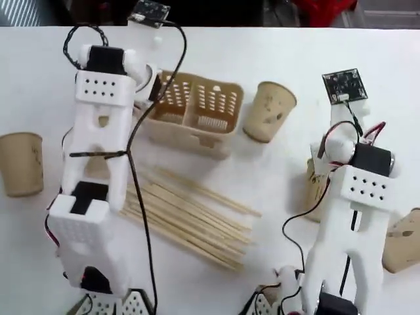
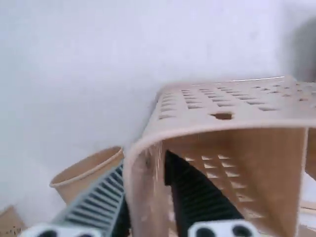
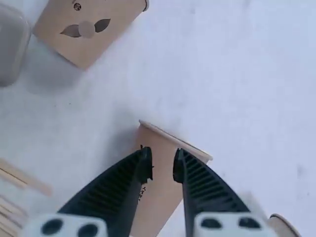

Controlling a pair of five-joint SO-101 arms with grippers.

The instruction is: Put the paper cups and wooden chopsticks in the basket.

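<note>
At the table's (image 1: 262, 52) left edge we see the left-edge cup (image 1: 21, 164), well apart from everything else. Next comes the left arm, stretched toward the far edge. The left gripper (image 1: 147, 82) (image 2: 145, 168) sits at the left end of the basket (image 1: 187, 141) (image 2: 232, 106). In the left wrist view one finger is outside the end wall and the other inside, and both are pressed against it, so we take it as clamped on that wall. Just beside that end lies the cup by the left gripper (image 2: 86, 173), mouth toward the far edge.

The wooden chopsticks (image 1: 190, 213) (image 3: 15, 177) lie in a loose pile on the table, between the basket and the near edge, none of them in it. The cup right of the basket (image 1: 269, 111) (image 3: 91, 29) lies on its side just beside the basket's right end.

Further right, the right gripper (image 3: 161, 163) hangs over the cup under the right gripper (image 1: 315, 190) (image 3: 160, 140), which lies on its side. Its jaws stand a narrow slit apart and we see nothing held between them. The right-edge cup (image 1: 402, 239) (image 3: 281, 224) rests at the table's right edge, beside the right arm.
</note>
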